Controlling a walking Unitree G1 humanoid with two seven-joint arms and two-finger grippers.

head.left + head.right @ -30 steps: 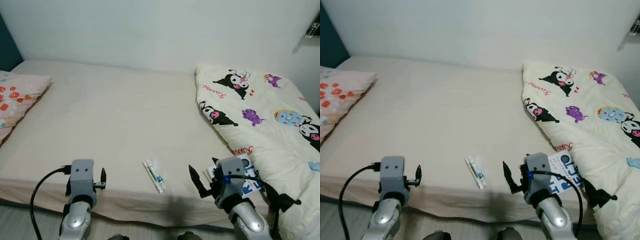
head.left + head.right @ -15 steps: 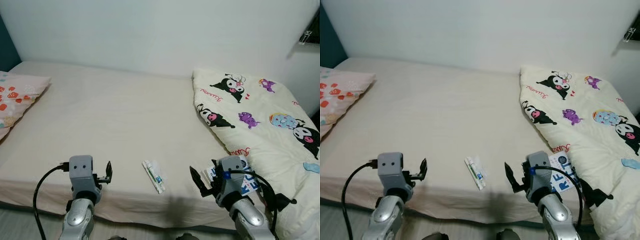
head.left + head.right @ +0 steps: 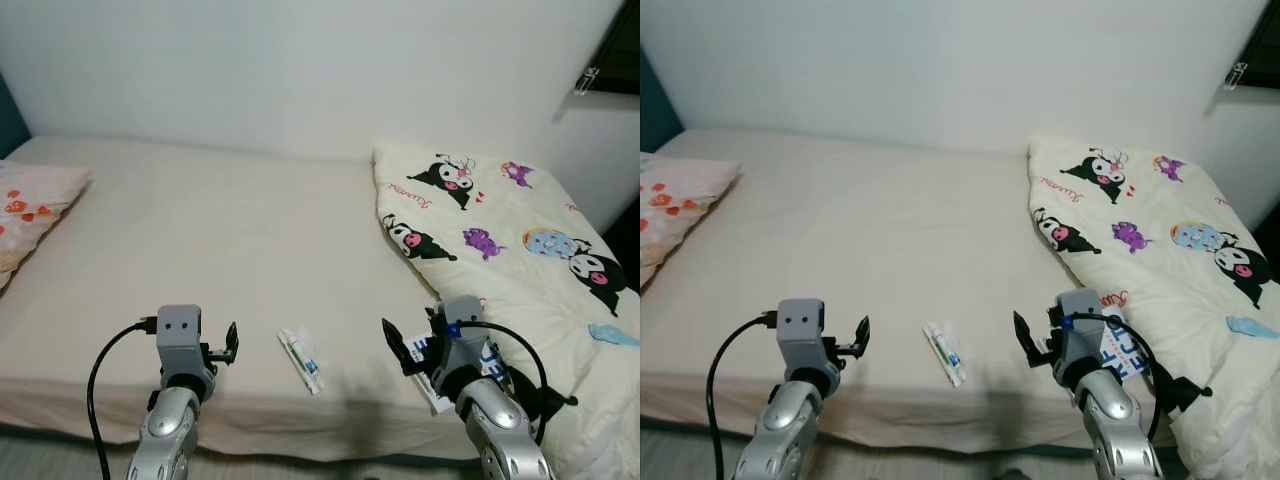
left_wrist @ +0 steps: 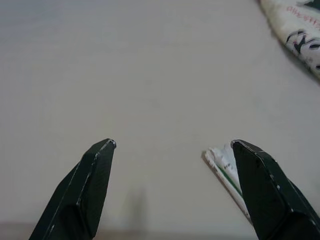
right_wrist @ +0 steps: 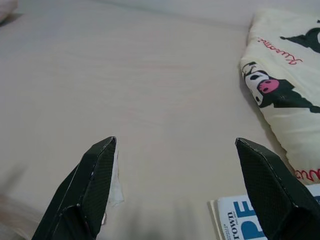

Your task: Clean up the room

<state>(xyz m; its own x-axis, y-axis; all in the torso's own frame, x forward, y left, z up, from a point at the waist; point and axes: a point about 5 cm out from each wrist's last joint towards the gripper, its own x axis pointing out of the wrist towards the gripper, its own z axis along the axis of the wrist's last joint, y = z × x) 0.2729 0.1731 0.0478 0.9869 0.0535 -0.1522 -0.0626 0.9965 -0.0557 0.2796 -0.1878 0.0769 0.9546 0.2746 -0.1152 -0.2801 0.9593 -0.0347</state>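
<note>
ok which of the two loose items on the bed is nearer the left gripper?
The small white packet, lying on the bare sheet between the left gripper and the right gripper. The blue-and-white booklet lies beyond the right one, by the cartoon blanket.

1. My head camera has turned right and tipped up: the floral pillow (image 3: pixel 28 205) now sits cut off at the left edge, and the cartoon-print comforter (image 3: pixel 500 250) lies nearer the middle.
2. My left end effector (image 3: pixel 231 343) has risen and moved in over the bed (image 3: pixel 200 240), closer to the small tube (image 3: pixel 301 359).
3. My right end effector (image 3: pixel 397 347) has lifted slightly, fingers spread as before.
</note>
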